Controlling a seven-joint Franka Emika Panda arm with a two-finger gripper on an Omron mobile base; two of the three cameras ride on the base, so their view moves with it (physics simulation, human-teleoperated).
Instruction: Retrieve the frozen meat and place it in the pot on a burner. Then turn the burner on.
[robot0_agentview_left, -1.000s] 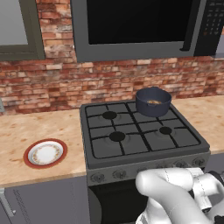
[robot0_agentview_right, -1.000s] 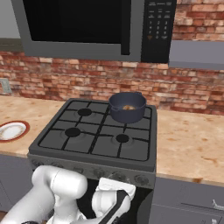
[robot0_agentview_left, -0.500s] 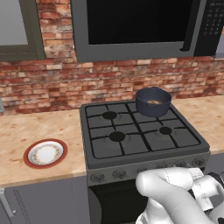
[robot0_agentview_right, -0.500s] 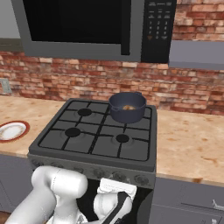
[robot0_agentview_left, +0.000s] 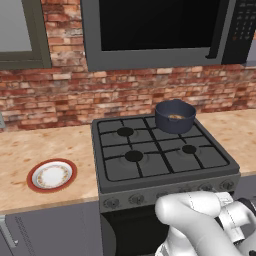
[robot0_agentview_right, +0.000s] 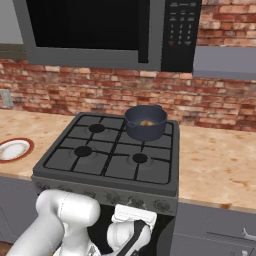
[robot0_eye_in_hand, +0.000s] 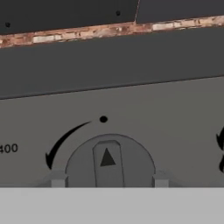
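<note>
A: Where is the gripper (robot0_eye_in_hand: 106, 179)?
B: Right up against one stove knob (robot0_eye_in_hand: 109, 161), a fingertip (robot0_eye_in_hand: 57, 179) at each side of it. Whether they clamp it I cannot tell. The knob's arrow points up at a small dot.
A: Counts?
B: One dark pot (robot0_agentview_left: 174, 116) on the back right of four burners (robot0_agentview_left: 133, 156), one golden piece of frozen meat (robot0_agentview_left: 175, 117) inside it. One red-rimmed plate (robot0_agentview_left: 51, 175) on the counter left of the stove.
A: Any change from a second ago?
B: Pot, meat and plate lie as before; the arm has barely shifted.
</note>
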